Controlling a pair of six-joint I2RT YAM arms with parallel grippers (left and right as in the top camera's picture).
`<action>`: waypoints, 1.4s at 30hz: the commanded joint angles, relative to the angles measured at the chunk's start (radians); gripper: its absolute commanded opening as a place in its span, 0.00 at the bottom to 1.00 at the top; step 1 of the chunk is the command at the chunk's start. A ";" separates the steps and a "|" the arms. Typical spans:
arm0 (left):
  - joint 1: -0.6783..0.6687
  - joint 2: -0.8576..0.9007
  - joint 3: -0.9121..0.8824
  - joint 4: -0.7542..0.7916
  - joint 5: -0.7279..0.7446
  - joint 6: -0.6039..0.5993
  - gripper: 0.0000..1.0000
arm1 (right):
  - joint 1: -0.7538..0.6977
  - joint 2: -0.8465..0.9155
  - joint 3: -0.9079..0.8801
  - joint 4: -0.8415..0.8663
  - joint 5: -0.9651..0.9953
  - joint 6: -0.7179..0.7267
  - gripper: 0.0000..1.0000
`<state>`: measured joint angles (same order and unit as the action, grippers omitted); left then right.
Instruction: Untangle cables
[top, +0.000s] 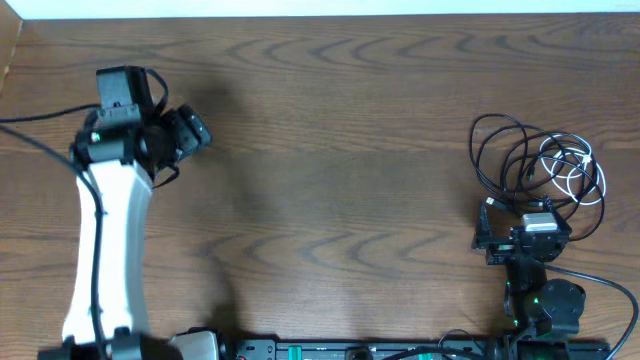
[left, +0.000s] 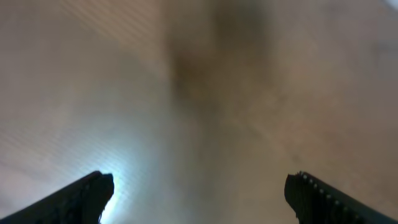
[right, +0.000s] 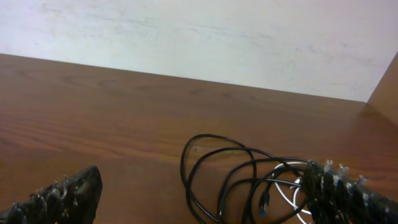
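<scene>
The black cable lies in loose loops at the right side of the table, tangled with the white cable. In the right wrist view the black loops lie ahead, with the white cable beside my right finger. My right gripper is open and empty, just in front of the pile, its jaws spread wide. My left gripper is far off at the table's left, open and empty; its view shows blurred table between the jaws.
The wooden table ends at a pale wall at the back. A wooden side panel stands at the right. The arm bases and a rail run along the front edge.
</scene>
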<state>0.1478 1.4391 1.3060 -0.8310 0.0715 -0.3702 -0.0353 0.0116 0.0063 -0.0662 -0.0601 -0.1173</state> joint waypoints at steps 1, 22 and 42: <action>-0.013 -0.127 -0.105 0.164 -0.013 -0.009 0.93 | -0.007 -0.006 -0.001 -0.004 -0.010 -0.011 0.99; -0.016 -1.047 -0.884 0.533 -0.017 -0.004 0.94 | -0.007 -0.006 -0.001 -0.005 -0.010 -0.011 0.99; -0.016 -1.430 -1.204 0.960 -0.050 0.021 0.94 | -0.007 -0.006 -0.001 -0.005 -0.010 -0.011 0.99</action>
<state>0.1341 0.0387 0.1669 0.0391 0.0376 -0.3626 -0.0353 0.0109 0.0063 -0.0669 -0.0605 -0.1177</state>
